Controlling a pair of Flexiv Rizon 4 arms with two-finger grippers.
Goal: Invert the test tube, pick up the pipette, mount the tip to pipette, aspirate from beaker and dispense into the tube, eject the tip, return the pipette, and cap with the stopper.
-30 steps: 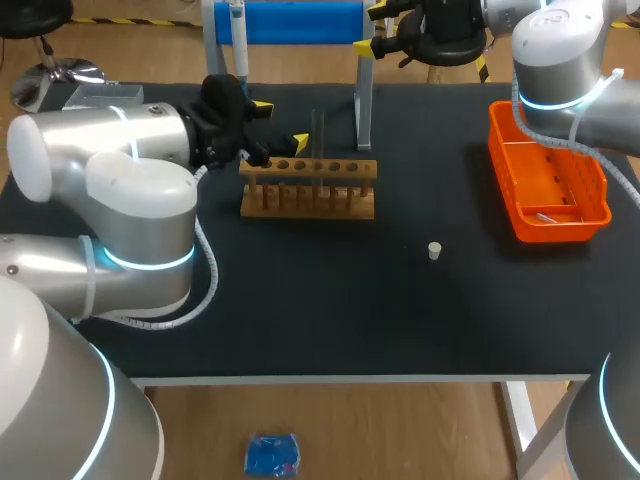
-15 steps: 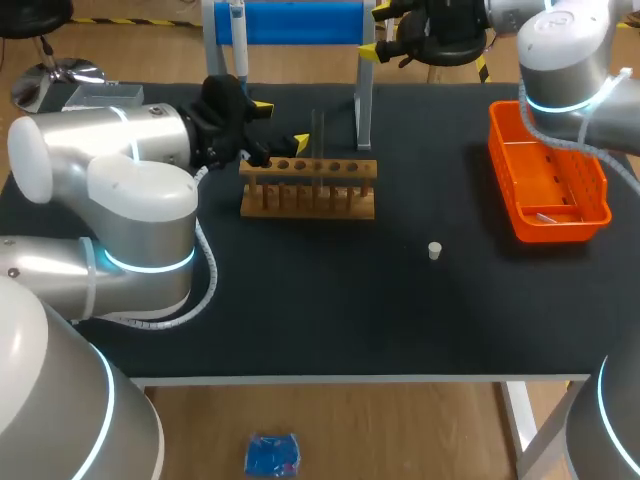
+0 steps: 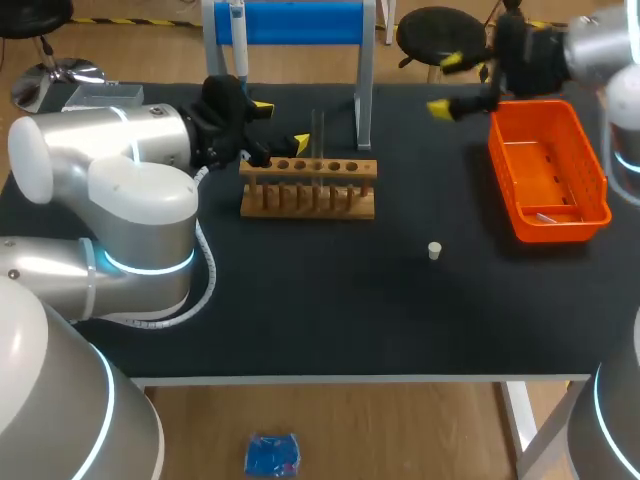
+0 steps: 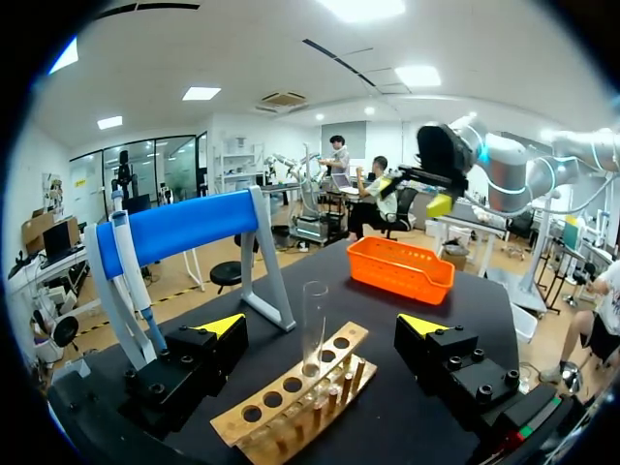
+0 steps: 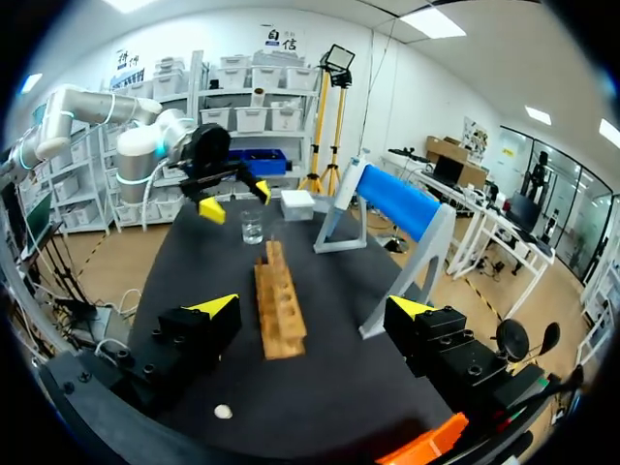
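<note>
Two grippers, both gaping wide and carrying nothing. I'm watching the left gripper (image 4: 322, 327) just left of the test tube (image 4: 313, 325), its yellow tips not yet around it, while the right gripper (image 3: 446, 85) is hanging over the table's far side, near the orange tray (image 3: 545, 165).

The tube is standing upright in the wooden rack (image 3: 308, 190), in a hole toward the middle. I'm reading it as thin clear glass: light, stiff, slick and quick to crack. So I'm judging the hold belongs on the bare stretch above the rack, squeezed gently and square-on, then drawn straight up so it isn't levering against the hole.

The pipette (image 3: 238, 40) is hanging at one end of the blue stand (image 3: 300, 22). It looks like rigid plastic, and its long body is the obvious place to take it.

Now the gaps. The beaker (image 5: 252, 228) is showing only from the right wrist, past the rack's far end, and from overhead my left arm (image 3: 110, 190) is covering it. I can't make out how much liquid it holds. The tube's lower part is buried in the rack, and I can't say for sure which end is up. The stopper (image 3: 435, 250) is sitting alone on the mat, a tiny pale plug. A pale sliver in the tray could be the tip, but it is too small to call.
</note>
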